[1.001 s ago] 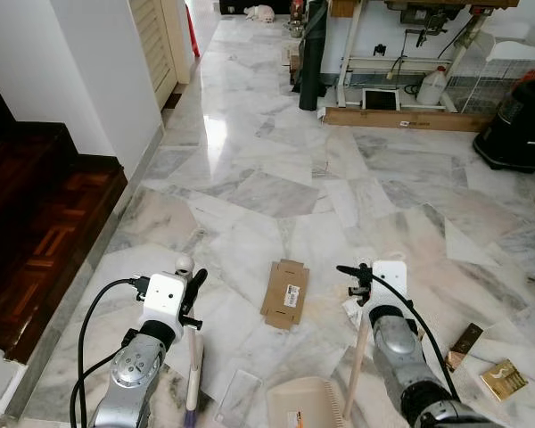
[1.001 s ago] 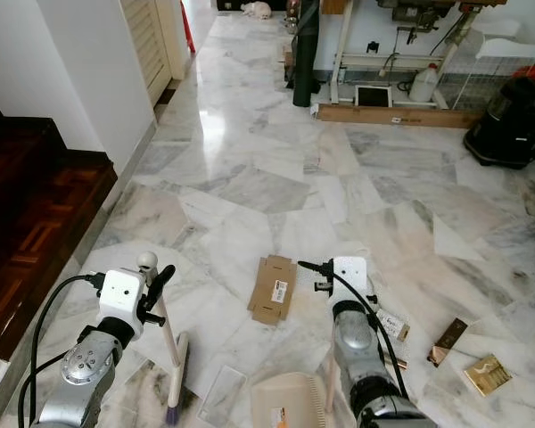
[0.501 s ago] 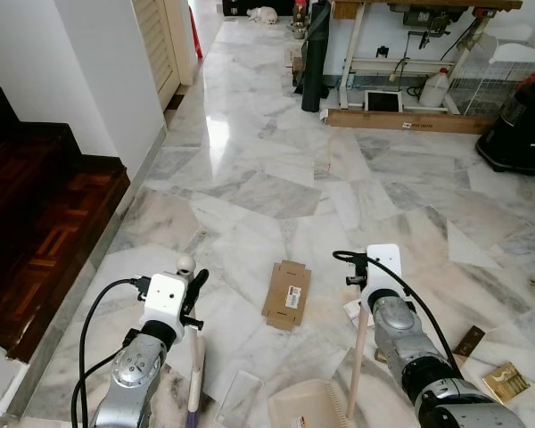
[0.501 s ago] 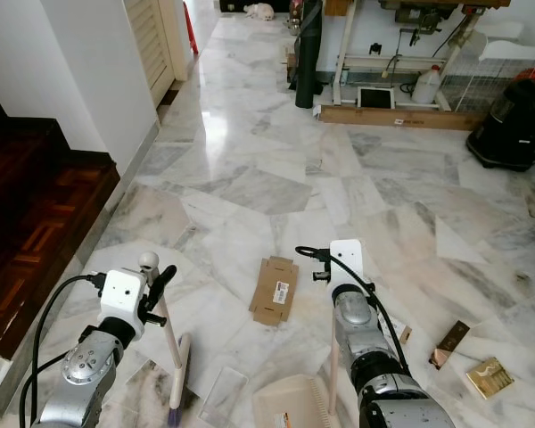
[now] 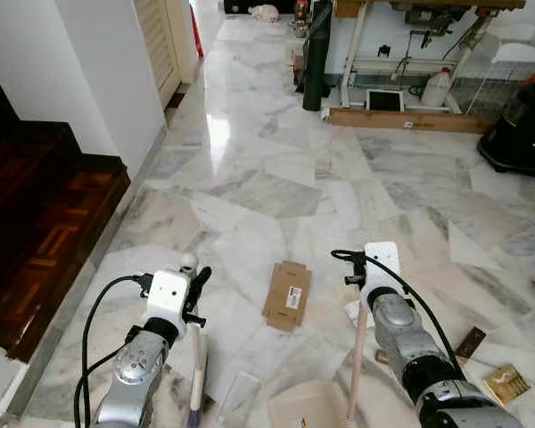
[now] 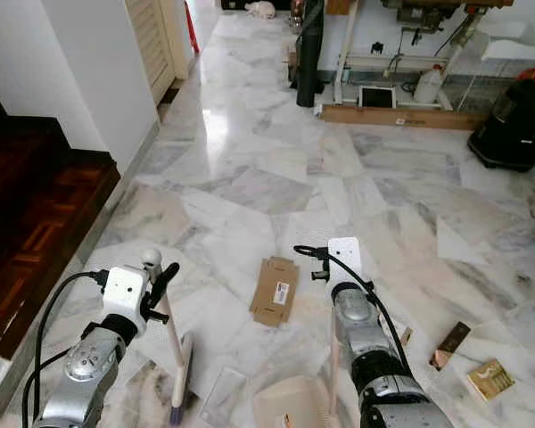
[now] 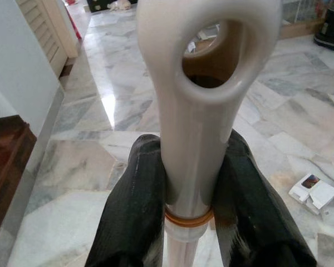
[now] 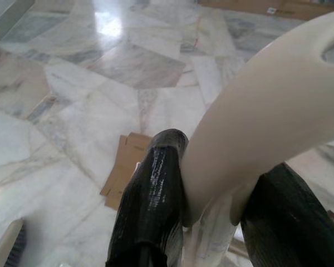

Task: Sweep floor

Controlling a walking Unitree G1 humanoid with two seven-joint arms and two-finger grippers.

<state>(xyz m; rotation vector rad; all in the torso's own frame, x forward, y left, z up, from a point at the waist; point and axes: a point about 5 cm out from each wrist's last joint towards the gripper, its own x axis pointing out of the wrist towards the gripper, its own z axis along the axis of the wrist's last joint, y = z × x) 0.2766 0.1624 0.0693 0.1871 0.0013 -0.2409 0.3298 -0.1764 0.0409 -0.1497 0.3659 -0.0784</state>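
You are facing a marble floor [image 5: 276, 178] of grey-veined white slabs, with a dark wooden stair [image 5: 36, 223] along your left and a desk [image 5: 410, 53] with clutter beneath it at the far end. A flattened cardboard box [image 5: 286, 294] lies on the floor between your two arms.

Your left arm is bent forward at low height. Its left gripper [image 7: 192, 189] is clenched on the cream broom handle [image 7: 195, 100] just below the hanging loop, one black finger on each side. The broom [image 6: 176, 374] slopes down to bristles on the floor beside your left arm.

Your right arm reaches forward, wrist raised. Its right gripper [image 8: 211, 206] is clamped on the curved top of the dustpan handle [image 8: 267, 111]. The handle [image 5: 357, 357] runs down to the cream dustpan [image 5: 308, 406], which sits on the floor in front of you.

Small packets and boxes [image 5: 504, 379] lie scattered on the floor at your right.
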